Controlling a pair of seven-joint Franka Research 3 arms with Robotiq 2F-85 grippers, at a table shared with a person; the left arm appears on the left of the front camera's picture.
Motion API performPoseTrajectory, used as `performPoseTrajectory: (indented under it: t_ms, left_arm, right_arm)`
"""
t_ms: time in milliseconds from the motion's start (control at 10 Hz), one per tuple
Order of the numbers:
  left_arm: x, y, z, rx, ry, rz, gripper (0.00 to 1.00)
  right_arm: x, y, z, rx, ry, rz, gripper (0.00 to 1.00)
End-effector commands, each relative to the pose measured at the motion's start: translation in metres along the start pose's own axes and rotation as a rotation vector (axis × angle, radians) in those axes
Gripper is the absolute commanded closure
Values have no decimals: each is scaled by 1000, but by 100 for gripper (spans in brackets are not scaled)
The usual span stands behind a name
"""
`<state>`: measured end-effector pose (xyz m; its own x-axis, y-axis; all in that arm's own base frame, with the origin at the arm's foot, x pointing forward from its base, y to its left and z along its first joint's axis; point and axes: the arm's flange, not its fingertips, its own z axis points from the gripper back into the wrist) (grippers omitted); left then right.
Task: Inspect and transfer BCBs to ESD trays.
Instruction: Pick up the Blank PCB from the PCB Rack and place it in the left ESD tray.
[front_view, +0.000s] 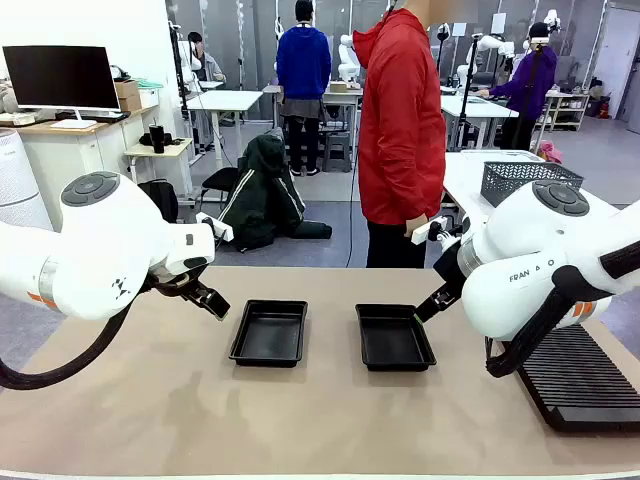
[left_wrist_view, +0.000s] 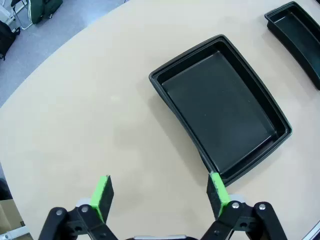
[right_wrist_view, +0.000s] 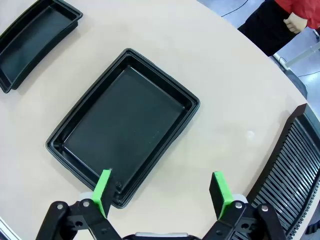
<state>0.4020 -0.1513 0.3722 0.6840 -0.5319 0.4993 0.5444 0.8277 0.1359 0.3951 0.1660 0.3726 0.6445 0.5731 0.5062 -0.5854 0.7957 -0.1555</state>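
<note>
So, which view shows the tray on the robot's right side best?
The right wrist view: the right tray lies almost whole ahead of the open right gripper, its empty floor plain. The front view shows it smaller, from a low angle. The left wrist view catches one cut-off part in its top-right corner.

Robotics lab, open-plan. Two white robot arms, left arm (front_view: 90, 250) at 9 o'clock and right arm (front_view: 540, 265) at 3, work over a beige desk (front_view: 300, 420). On it are the left tray (front_view: 270, 332) and right tray (front_view: 393, 337), both black, at centre, and a ribbed black rack (front_view: 585, 380) at 4. Behind are rows of white desks (front_view: 225, 100) at 11, a monitor (front_view: 60, 78) on a side bench at 10, a grey mesh basket (front_view: 525, 180) at 2 and bare grey floor (front_view: 335, 205). A person in a red jacket (front_view: 400, 130) stands at 12, with others at the far desks.
</note>
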Motion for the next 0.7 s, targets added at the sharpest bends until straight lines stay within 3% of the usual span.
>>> performPoseTrajectory:
  t_ms: [0,600]
  left_arm:
    - [0,0,0,0,0,0,0]
    - [0,0,0,0,0,0,0]
  right_arm:
    - [0,0,0,0,0,0,0]
    - [0,0,0,0,0,0,0]
